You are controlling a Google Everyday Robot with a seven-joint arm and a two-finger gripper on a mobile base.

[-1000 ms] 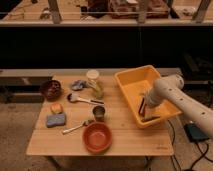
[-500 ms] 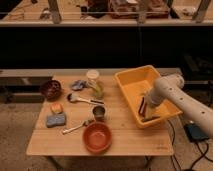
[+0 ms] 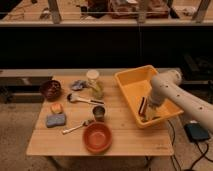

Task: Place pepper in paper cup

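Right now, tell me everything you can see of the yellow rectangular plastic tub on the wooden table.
The yellow rectangular plastic tub is open-topped with raised walls and sits upright, turned at an angle, on the right end of the wooden table as the camera sees it. The robot's gripper reaches down inside its near end, beside small dark items I cannot identify.

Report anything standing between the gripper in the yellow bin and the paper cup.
The gripper sits low inside the yellow bin, so the bin's wall on that side stands between it and the paper cup. Past that wall, nothing visible blocks the way.
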